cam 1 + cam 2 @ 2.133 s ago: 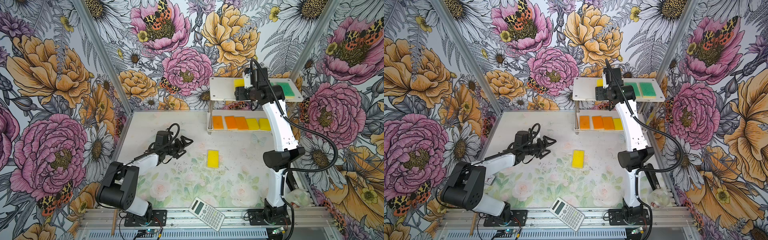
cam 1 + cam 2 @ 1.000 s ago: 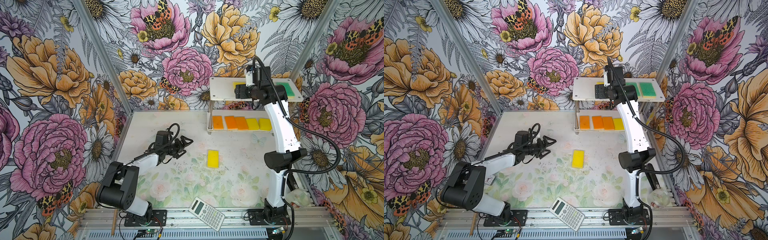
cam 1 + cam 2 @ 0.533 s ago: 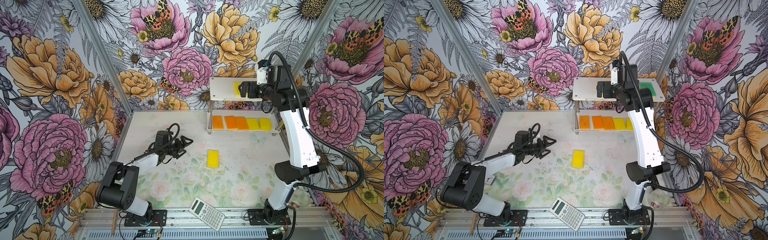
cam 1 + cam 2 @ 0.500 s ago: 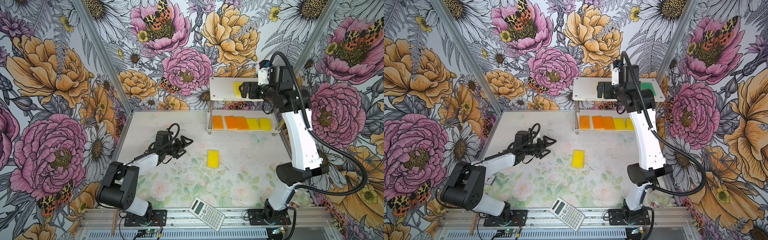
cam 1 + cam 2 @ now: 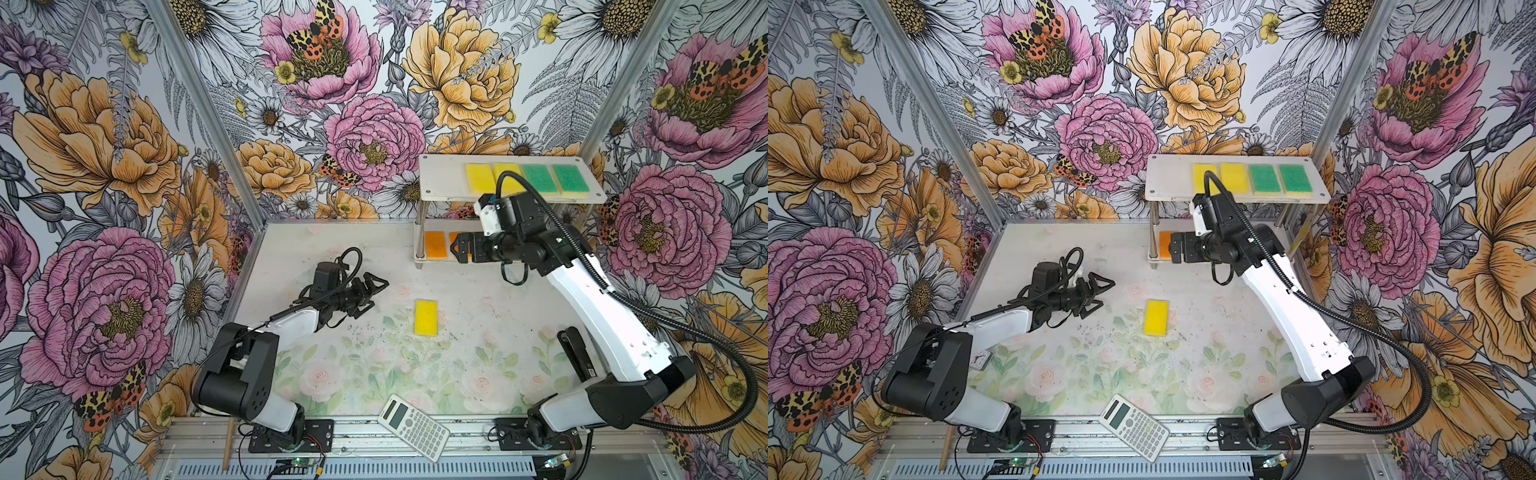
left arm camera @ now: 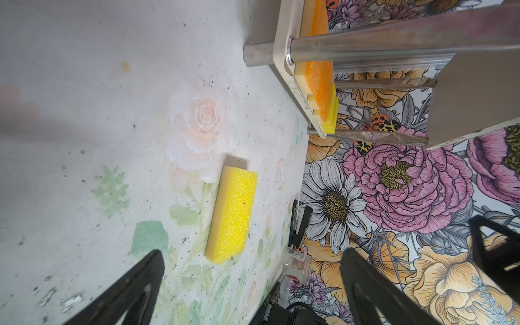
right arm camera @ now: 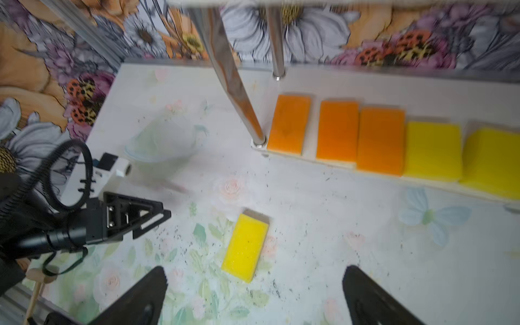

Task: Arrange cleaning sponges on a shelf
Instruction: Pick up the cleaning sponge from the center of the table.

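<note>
The right gripper (image 5: 458, 250) is hanging with its jaws spread wide and empty, just in front of the lower board of the white two-tier shelf with shiny metal posts (image 5: 440, 185). On that board, three orange foam sponges (image 7: 336, 129) and two yellow foam sponges (image 7: 433, 150) are lying side by side, their ends reaching the board's front edge. On the top board, two more yellow pads (image 5: 480, 178) and two green-topped sponges (image 5: 556, 178) are sitting in a row, leaving bare board at the left end.

The left gripper (image 5: 374, 293), also spread and empty, is hovering low over the floral-printed tabletop (image 5: 478, 332). The loose yellow rectangular foam sponge (image 5: 426, 318) is lying flat mid-table, apart from both grippers, with bare surface on every side. A white calculator (image 5: 413, 422) is overhanging the table's front edge.
</note>
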You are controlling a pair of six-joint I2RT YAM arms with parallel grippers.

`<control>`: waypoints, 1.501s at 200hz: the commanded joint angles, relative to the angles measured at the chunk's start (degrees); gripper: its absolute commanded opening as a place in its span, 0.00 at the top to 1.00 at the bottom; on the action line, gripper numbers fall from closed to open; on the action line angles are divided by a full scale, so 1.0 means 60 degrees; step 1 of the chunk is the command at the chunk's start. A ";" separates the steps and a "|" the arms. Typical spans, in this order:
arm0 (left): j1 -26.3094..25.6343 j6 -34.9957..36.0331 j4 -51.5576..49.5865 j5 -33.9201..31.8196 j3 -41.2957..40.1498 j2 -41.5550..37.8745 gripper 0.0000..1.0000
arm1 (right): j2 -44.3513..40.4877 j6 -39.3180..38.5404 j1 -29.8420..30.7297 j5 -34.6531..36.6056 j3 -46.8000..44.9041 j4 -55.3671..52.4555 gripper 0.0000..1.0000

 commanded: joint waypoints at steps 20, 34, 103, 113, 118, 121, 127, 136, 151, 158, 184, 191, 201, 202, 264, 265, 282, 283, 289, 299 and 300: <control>-0.0302 0.0435 -0.0359 -0.0707 -0.0011 -0.0139 0.01 | -0.0426 0.1723 0.0539 -0.0157 -0.3197 0.1812 0.00; -0.0439 0.0525 -0.0519 -0.0946 -0.0015 -0.0217 0.01 | -0.0468 0.2346 0.0743 -0.0006 -0.4142 0.2405 0.00; -0.1874 0.1688 -0.3105 -0.3856 0.0869 -0.0924 0.01 | -0.0243 0.3294 0.1049 0.0083 -0.5768 0.3723 0.00; -0.2127 0.1766 -0.3324 -0.4251 0.1030 -0.0933 0.01 | -0.0258 0.3291 0.1049 0.0279 -0.5800 0.3723 0.00; -0.2305 0.1782 -0.3391 -0.4417 0.1090 -0.0927 0.01 | -0.0247 0.3255 0.1035 0.0339 -0.5813 0.3723 0.00; -0.2393 0.1783 -0.3409 -0.4514 0.1127 -0.0916 0.01 | -0.0244 0.3236 0.1024 0.0367 -0.5824 0.3716 0.00; -0.2590 0.1783 -0.3461 -0.4709 0.1218 -0.0898 0.01 | -0.0230 0.3178 0.0999 0.0397 -0.5845 0.3708 0.00; -0.2897 0.1783 -0.3572 -0.4936 0.1364 -0.0820 0.01 | -0.0229 0.3160 0.0914 0.0475 -0.5922 0.3708 0.00; -0.3395 0.1783 -0.3950 -0.5479 0.1652 -0.0603 0.01 | -0.0243 0.3059 0.0687 0.0515 -0.6060 0.3708 0.00; -0.3602 0.1789 -0.4099 -0.5681 0.1775 -0.0481 0.01 | -0.0243 0.3002 0.0555 0.0527 -0.6127 0.3708 0.00; -0.4279 0.1732 -0.4526 -0.6217 0.2199 0.0095 0.01 | -0.0243 0.2786 0.0087 0.0499 -0.6308 0.3708 0.00; -0.4447 0.1717 -0.4593 -0.6316 0.2327 0.0270 0.01 | -0.0257 0.2725 -0.0019 0.0487 -0.6352 0.3708 0.00; -0.4645 0.1682 -0.4745 -0.6480 0.2509 0.0485 0.01 | -0.0272 0.2636 -0.0150 0.0526 -0.6437 0.3708 0.00; -0.4688 0.1681 -0.4753 -0.6495 0.2537 0.0512 0.01 | -0.0272 0.2636 -0.0150 0.0526 -0.6437 0.3708 0.00; -0.6239 0.1645 -0.6060 -0.7577 0.4189 0.2123 0.01 | -0.0561 0.2223 -0.0958 0.0515 -0.6944 0.3723 0.00; -0.6254 0.1641 -0.6070 -0.7578 0.4205 0.2144 0.01 | -0.0563 0.2215 -0.0965 0.0522 -0.6952 0.3723 0.00; -0.6425 0.1564 -0.6255 -0.7655 0.4525 0.2541 0.01 | -0.0623 0.2106 -0.1099 0.0479 -0.7058 0.3725 0.00; -0.6435 0.1564 -0.6277 -0.7661 0.4541 0.2558 0.01 | -0.0624 0.2098 -0.1109 0.0483 -0.7060 0.3724 0.00; -0.6498 0.1542 -0.6379 -0.7717 0.4646 0.2675 0.01 | -0.0638 0.2064 -0.1135 0.0468 -0.7086 0.3721 0.00; -0.6531 0.1512 -0.6532 -0.7780 0.4787 0.2839 0.01 | -0.0646 0.1996 -0.1197 0.0435 -0.7136 0.3723 0.00; -0.6532 0.1509 -0.6555 -0.7789 0.4804 0.2854 0.01 | -0.0650 0.1991 -0.1202 0.0424 -0.7136 0.3723 0.00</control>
